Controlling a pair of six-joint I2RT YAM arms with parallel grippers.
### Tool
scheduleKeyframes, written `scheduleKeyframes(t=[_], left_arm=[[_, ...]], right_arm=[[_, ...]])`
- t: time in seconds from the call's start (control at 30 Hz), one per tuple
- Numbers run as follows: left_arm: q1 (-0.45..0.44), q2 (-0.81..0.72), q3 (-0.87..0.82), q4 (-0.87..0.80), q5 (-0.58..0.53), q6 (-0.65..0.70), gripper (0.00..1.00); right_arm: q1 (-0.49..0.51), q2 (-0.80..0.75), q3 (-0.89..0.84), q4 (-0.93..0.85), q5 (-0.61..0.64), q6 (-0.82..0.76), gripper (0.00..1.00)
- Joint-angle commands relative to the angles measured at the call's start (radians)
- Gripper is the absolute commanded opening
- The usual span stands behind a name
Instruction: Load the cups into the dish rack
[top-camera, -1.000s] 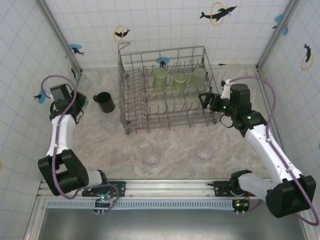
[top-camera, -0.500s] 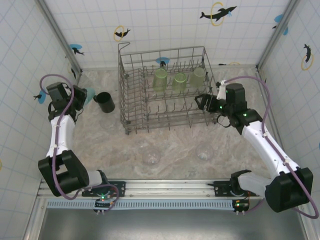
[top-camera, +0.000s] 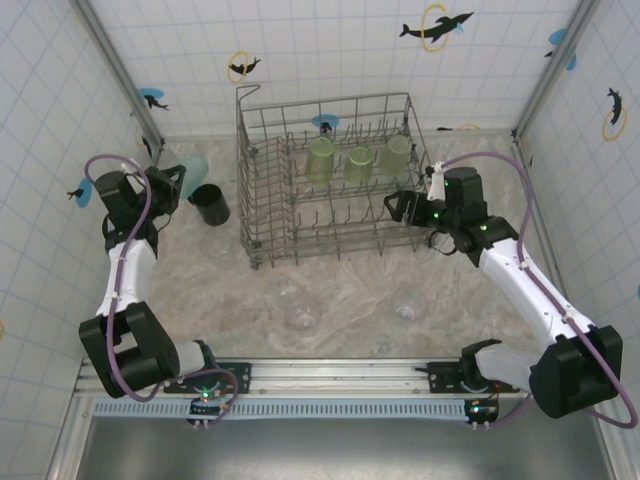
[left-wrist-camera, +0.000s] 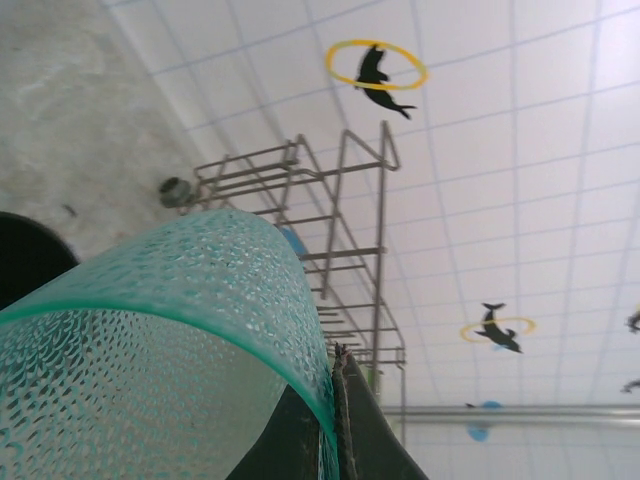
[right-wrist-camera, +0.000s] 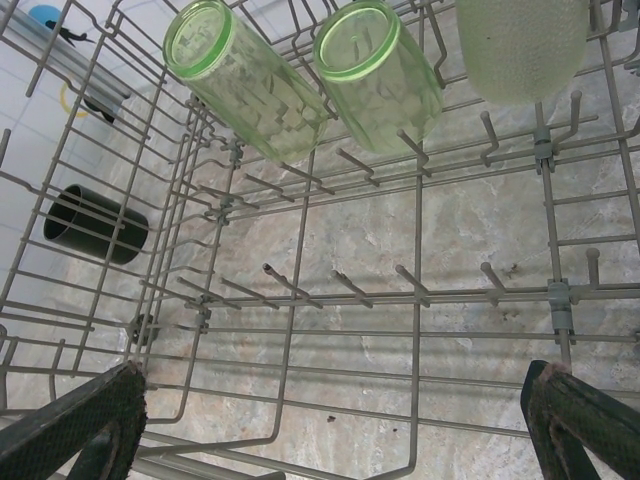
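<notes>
- The left gripper (top-camera: 176, 182) is clamped shut on the teal cup (top-camera: 193, 167); in the left wrist view the cup's rim (left-wrist-camera: 200, 270) is seen pinched against a dark finger (left-wrist-camera: 372, 448)
- The teal cup is held off the table (top-camera: 220, 280), just beside the black mug (top-camera: 209, 204) and left of the dish rack (top-camera: 258, 200)
- The right gripper (top-camera: 398, 205) is spread wide with nothing between its jaws; it is placed at the rack's right side, and from the right wrist view the rack's tines (right-wrist-camera: 420, 290) are seen between its fingertips (right-wrist-camera: 100, 415)
- Three green tumblers (top-camera: 358, 163) are lodged in the rack's far row, and two clear cups (top-camera: 303, 313) are left on the table in front of the rack
- Compared with a second ago, the left gripper has been carried away from the left wall towards the mug, so that the teal cup is now plainly shown, and the right gripper has been shifted a little leftward, against the rack
- The left arm is raised steeply from its base, its wrist turned rightward; the right arm is stretched diagonally up and left, its gripper pointed at the rack
</notes>
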Motion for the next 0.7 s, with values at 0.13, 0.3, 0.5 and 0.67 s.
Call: scheduleKeyframes(t=[0.13, 0.3, 0.5, 0.67], left_arm=[[0.005, 0.013, -0.033, 0.319, 0.118, -0.173, 0.0], [-0.015, 0.014, -0.047, 0.36, 0.107, -0.192, 0.0], [-0.082, 0.041, -0.042, 0.488, 0.137, -0.234, 0.0], [-0.099, 0.044, 0.002, 0.504, 0.159, -0.223, 0.0]], right_arm=[[0.012, 0.022, 0.013, 0.038, -0.018, 0.022, 1.0], [0.019, 0.048, 0.002, 0.091, -0.05, 0.05, 1.0], [0.028, 0.069, -0.007, 0.119, -0.056, 0.071, 1.0], [0.03, 0.075, -0.003, 0.134, -0.053, 0.086, 1.0]])
